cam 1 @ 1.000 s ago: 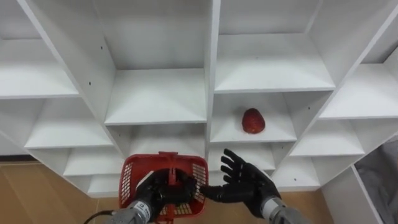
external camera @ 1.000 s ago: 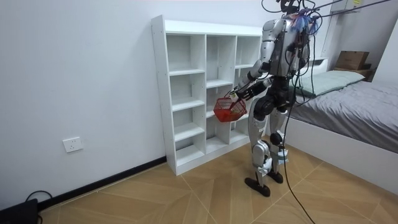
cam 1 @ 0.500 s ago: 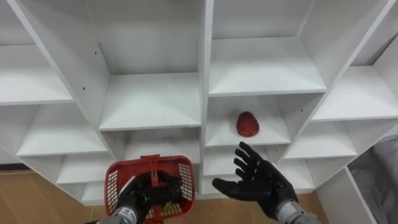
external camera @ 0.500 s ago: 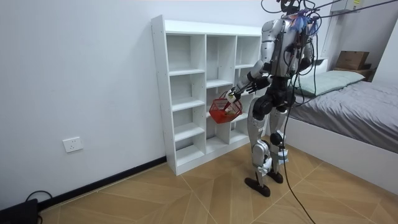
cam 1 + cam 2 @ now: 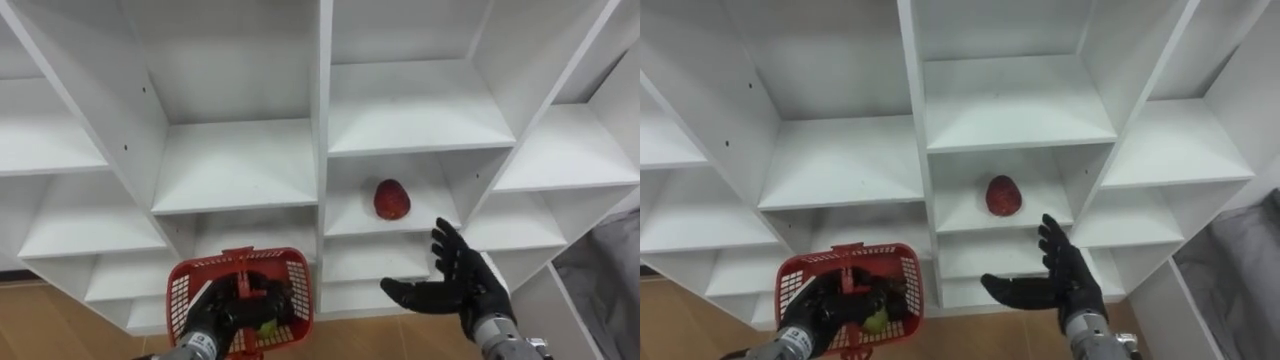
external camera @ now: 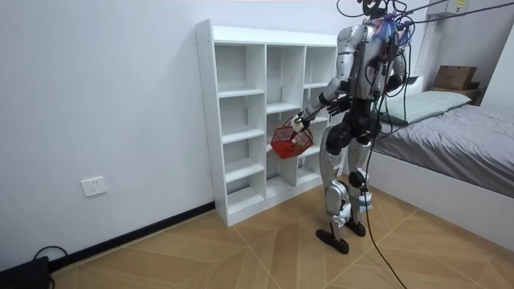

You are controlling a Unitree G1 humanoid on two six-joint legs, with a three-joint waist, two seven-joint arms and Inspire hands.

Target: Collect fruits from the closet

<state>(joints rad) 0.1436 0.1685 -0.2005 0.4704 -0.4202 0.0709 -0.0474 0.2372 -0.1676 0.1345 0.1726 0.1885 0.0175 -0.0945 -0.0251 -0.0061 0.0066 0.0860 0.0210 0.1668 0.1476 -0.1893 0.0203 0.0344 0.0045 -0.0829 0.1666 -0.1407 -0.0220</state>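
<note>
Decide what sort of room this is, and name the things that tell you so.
Probably a bedroom in a home: a bed with grey bedding stands on the room view's right, a white cubby shelf unit stands against the wall, and the floor is wood parquet.

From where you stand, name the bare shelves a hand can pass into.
Bare: the shelf above the red fruit, the one left of it past the divider, and the one right of it. Crowded low left, where the left hand holds the basket.
</note>
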